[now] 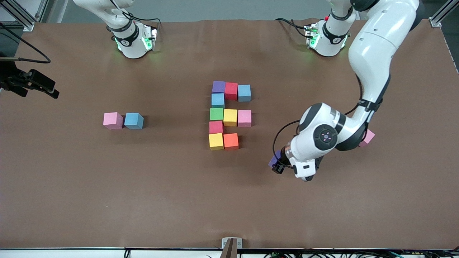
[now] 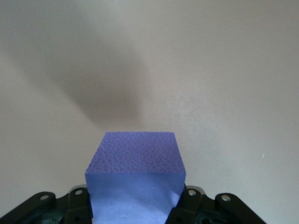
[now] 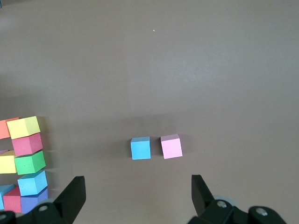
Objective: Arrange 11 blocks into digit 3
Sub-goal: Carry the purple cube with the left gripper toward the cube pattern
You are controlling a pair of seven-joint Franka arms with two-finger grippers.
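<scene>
My left gripper (image 1: 279,165) is shut on a purple block (image 1: 274,158), held over bare table toward the left arm's end from the block figure. In the left wrist view the purple block (image 2: 135,168) fills the gap between the black fingers (image 2: 77,200). The figure of several touching blocks runs from a purple (image 1: 218,86), red (image 1: 231,90), blue (image 1: 244,92) row down to a yellow (image 1: 216,141) and orange (image 1: 231,141) pair. My right gripper (image 3: 136,186) is open, high over the table, and empty.
A loose pink block (image 1: 113,120) and blue block (image 1: 133,120) sit side by side toward the right arm's end, seen as blue block (image 3: 140,148) and pink block (image 3: 171,146) in the right wrist view. Another pink block (image 1: 368,137) peeks from under the left arm.
</scene>
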